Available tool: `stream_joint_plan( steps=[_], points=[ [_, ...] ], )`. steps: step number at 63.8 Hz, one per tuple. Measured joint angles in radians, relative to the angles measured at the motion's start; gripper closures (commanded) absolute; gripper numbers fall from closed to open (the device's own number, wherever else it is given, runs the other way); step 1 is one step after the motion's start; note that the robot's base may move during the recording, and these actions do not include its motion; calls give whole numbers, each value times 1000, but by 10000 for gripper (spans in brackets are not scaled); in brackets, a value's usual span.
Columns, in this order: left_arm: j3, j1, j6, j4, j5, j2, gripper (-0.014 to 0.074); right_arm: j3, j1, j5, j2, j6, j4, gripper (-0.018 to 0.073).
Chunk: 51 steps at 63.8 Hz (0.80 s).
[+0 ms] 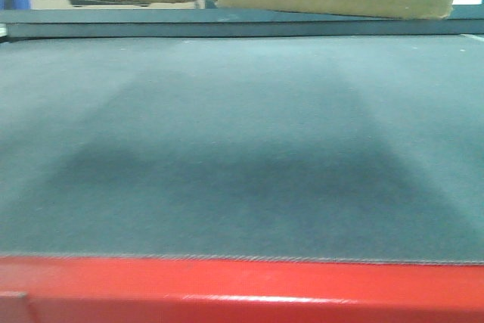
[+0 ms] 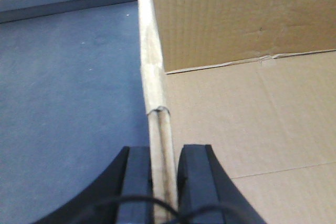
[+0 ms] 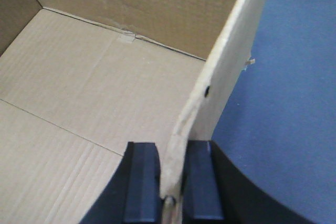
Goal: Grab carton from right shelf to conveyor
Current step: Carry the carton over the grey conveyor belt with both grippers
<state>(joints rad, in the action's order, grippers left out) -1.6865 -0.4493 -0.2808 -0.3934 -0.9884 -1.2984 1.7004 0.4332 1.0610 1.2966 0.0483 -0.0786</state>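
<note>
The jaws are blocky, matte black; a thin black cable (image 2: 126, 199) crosses the left pair.

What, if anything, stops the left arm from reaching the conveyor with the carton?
Likely nothing, so yes: the left gripper has its fingers shut on the carton wall, the carton appears to hang over the conveyor, and the belt beneath looks bare.

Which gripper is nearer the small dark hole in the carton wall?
Right. The right gripper clamps the carton wall with the hole, just below it in view; the left gripper clamps the opposite wall.
</note>
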Motion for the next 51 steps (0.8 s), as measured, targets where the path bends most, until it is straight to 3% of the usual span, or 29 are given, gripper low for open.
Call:
stream_joint_plan(
  steps=[51],
  points=[
    [0, 0, 0, -4, 6, 0, 615, -2, 0, 0, 0, 0, 0, 628]
  ],
)
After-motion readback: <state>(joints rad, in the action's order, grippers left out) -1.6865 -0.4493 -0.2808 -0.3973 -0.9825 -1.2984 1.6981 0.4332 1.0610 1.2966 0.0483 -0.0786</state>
